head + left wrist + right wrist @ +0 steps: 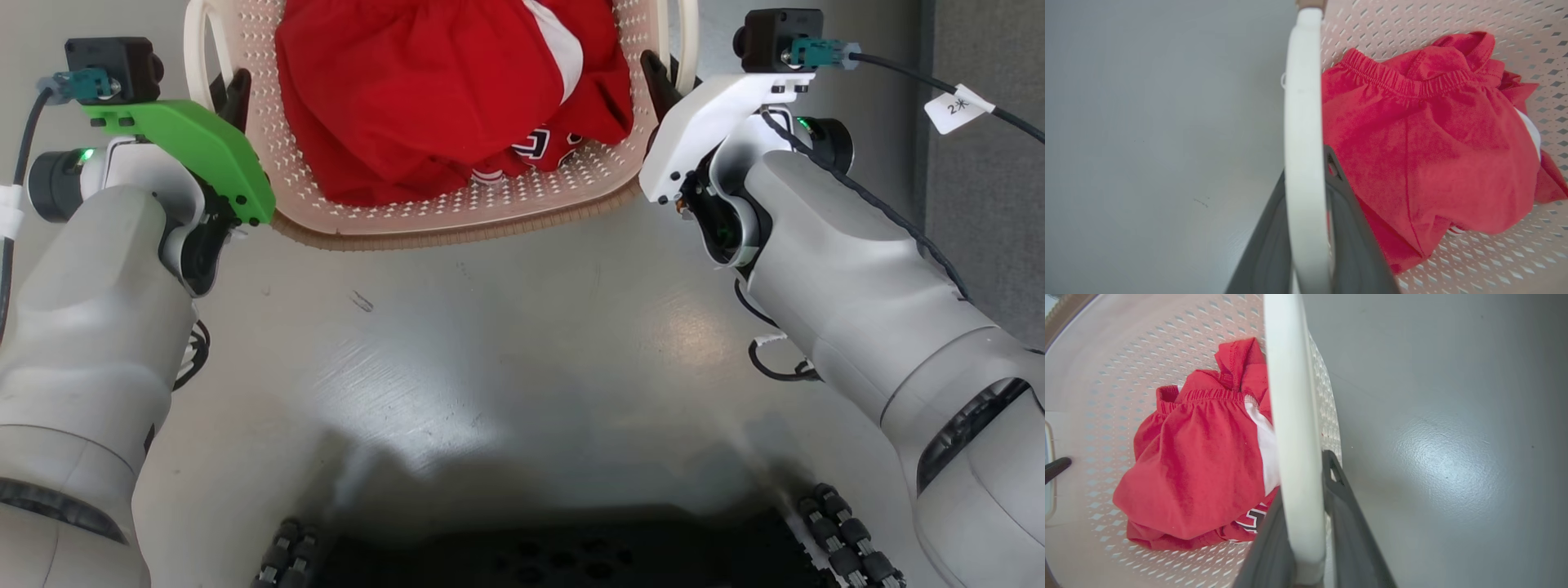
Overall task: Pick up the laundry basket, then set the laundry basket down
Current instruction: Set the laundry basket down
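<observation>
The laundry basket (457, 233), cream with perforated walls and a brown rim, sits at the top of the head view with red clothes (424, 90) inside. My left gripper (233, 94) is at its left white handle (193, 57), and my right gripper (657, 77) is at its right handle (686, 33). In the left wrist view the handle (1304, 102) runs between the dark fingers of the left gripper (1306, 171), shut on it. The right wrist view shows the right gripper (1302, 477) closed on the other handle (1290, 396) in the same way. I cannot tell whether the basket is touching the floor.
Smooth grey floor (506, 351) spreads below the basket. My dark wheeled base (555, 555) is at the bottom edge. A darker grey strip (988, 180) runs along the right side. A tagged cable (959, 106) trails from the right wrist.
</observation>
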Robot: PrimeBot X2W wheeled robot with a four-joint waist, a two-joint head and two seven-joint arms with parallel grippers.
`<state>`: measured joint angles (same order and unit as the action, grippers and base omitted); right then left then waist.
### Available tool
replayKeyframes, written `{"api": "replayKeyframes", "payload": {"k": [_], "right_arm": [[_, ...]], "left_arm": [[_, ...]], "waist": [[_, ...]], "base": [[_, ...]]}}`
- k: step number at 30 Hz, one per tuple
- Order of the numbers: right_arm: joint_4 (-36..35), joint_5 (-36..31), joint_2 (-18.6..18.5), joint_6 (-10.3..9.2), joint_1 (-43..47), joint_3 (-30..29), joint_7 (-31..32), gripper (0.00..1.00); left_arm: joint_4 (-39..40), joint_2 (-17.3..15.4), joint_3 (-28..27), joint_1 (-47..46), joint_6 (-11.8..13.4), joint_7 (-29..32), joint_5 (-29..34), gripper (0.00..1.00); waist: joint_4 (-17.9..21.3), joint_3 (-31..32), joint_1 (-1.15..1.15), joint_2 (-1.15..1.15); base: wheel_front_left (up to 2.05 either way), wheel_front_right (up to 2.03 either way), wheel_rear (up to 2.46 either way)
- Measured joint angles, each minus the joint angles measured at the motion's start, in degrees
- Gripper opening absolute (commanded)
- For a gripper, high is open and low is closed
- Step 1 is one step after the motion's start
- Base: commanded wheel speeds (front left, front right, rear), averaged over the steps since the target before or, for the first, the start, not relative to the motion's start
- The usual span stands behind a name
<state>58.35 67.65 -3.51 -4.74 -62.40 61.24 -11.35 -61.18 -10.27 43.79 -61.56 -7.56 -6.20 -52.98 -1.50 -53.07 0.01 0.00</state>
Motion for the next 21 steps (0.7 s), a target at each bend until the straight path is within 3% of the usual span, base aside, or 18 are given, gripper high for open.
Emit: {"api": "replayKeyframes", "payload": {"k": [21], "right_arm": [[0.9,2.2,0.1,-0.45,-0.5,0.6,-1.2,0.00]], "left_arm": [[-0.5,0.2,1.5,-1.0,0.0,-1.5,0.3,0.00]], "waist": [[-0.1,-2.4,0.00,0.00]], "base": [[0.00,0.00,0.00]]}}
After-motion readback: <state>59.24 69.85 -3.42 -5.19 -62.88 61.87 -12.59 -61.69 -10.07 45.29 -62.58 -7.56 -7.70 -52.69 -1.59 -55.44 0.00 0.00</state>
